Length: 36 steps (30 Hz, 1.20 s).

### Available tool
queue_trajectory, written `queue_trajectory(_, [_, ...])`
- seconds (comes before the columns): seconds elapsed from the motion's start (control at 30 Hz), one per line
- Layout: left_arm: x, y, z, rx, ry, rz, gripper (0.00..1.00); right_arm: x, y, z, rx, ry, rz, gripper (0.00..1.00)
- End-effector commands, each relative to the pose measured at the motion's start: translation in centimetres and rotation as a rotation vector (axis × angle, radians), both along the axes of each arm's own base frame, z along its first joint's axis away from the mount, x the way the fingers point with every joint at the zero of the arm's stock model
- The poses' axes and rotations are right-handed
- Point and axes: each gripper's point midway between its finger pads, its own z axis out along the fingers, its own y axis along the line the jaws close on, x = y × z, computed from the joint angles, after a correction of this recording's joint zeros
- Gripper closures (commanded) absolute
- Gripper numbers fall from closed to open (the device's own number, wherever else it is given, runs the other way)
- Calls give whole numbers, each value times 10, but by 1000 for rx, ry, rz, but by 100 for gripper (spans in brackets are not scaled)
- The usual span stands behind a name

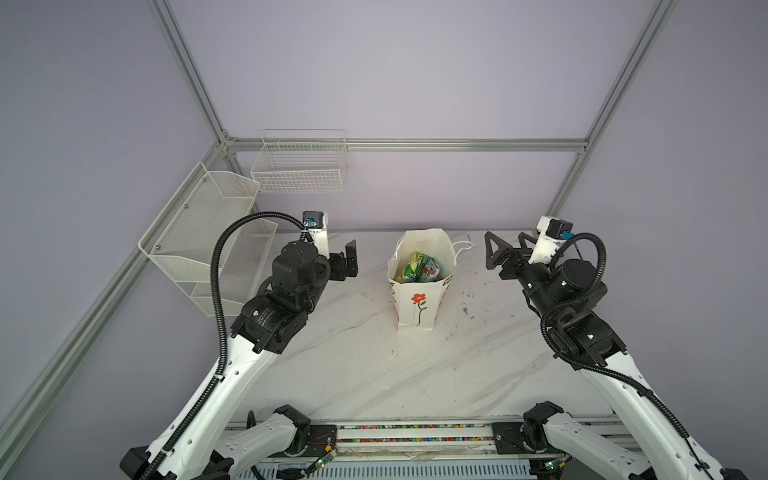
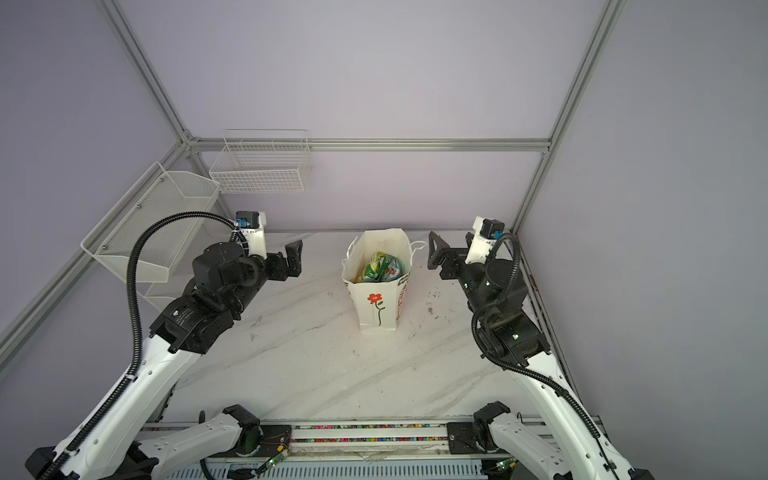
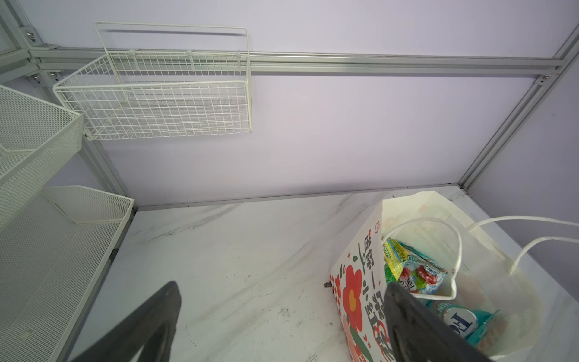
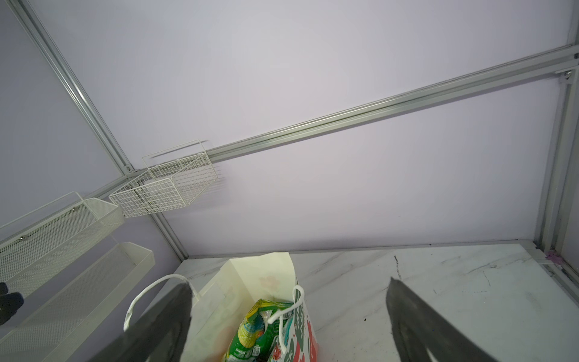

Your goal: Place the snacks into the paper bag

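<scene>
The white paper bag (image 1: 417, 303), printed with a red flower, stands upright and open on the marble worktop (image 1: 353, 374), about midway between the two arms and toward the back wall. The snacks (image 1: 419, 268) lie inside it. In the left wrist view a green-yellow packet (image 3: 393, 260) and a teal-red packet (image 3: 421, 275) show past the rim, and another teal packet (image 3: 463, 318) sits deeper down. A white cord handle (image 3: 459, 250) droops across the opening. The left claw (image 3: 282, 290) hangs to the left of the bag, jaws spread wide and empty. The right claw (image 1: 507, 245) hangs to its right, also spread and empty. Neither touches the bag. A wire basket (image 1: 299, 174) hangs on the back wall and a mesh rack (image 1: 199, 249) on the left wall.
</scene>
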Motion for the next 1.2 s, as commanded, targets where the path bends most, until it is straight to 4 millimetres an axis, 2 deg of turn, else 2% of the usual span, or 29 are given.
queue_trajectory(0.0, [-2,15,-4,32,-51,64,0,1,-11,-6,-10,-17,-58,3])
queue_trajectory(0.17, [-10,33,-19,96,-71,133,0,-4,-23,-20,-8,-19,-110,3])
queue_trajectory(0.33, [-29,74,-28,94,-141,329,0,-7,-28,-39,-26,-7,-135,3])
queue_trajectory(0.5, [-40,76,-48,120,-139,296,0,-7,-38,-56,-35,18,-186,3])
queue_trajectory(0.83, [-40,78,-101,165,-76,303,0,-13,-58,-91,-62,59,-288,3])
queue_trajectory(1.03, [-40,74,-142,179,-19,281,0,-18,-70,-118,-88,60,-344,3])
queue_trajectory(1.17, [-42,80,-168,175,22,316,0,-22,-80,-136,-96,70,-395,3])
